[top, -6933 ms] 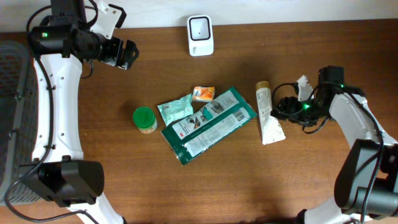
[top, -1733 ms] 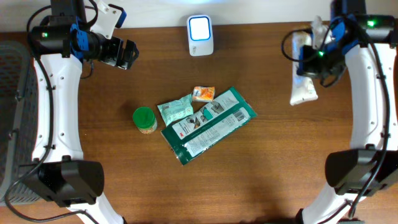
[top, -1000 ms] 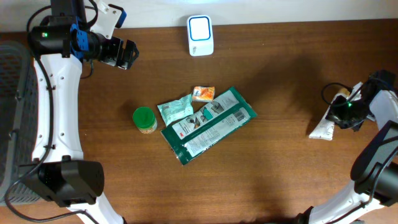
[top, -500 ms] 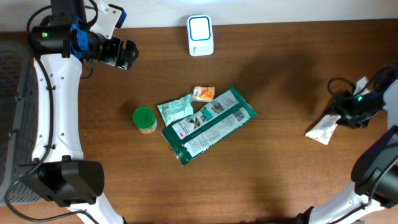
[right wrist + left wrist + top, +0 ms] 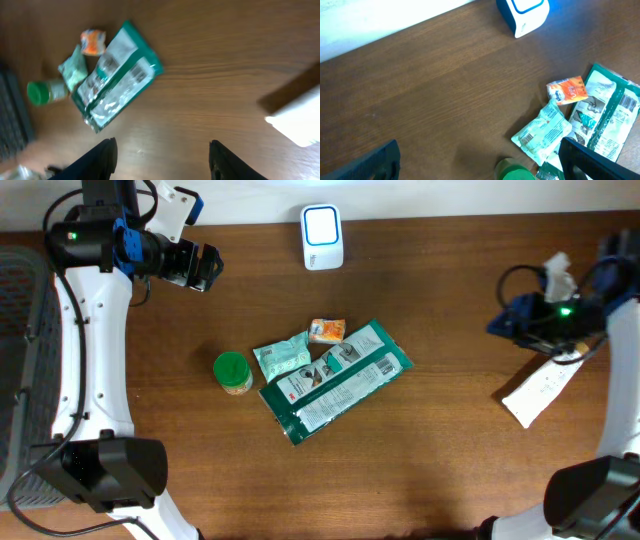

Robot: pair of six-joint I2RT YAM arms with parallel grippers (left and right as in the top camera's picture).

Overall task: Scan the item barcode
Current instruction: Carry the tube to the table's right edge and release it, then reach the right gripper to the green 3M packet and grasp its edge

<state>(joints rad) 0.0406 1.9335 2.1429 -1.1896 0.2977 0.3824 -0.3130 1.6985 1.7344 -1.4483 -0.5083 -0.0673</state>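
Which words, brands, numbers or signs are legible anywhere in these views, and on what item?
"3M", red logo, probably: on the large green package, near its lower-left end.
Barcode and fine print on that package: too small to read.
Orange packet, pale green sachet, white tube: print blurred, unreadable.
Scanner: no text visible.

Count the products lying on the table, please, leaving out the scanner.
5. Four cluster mid-table: a green-lidded jar, a pale green packet, an orange packet, a large green package. A white tube lies apart on the right. More could hide under the package.
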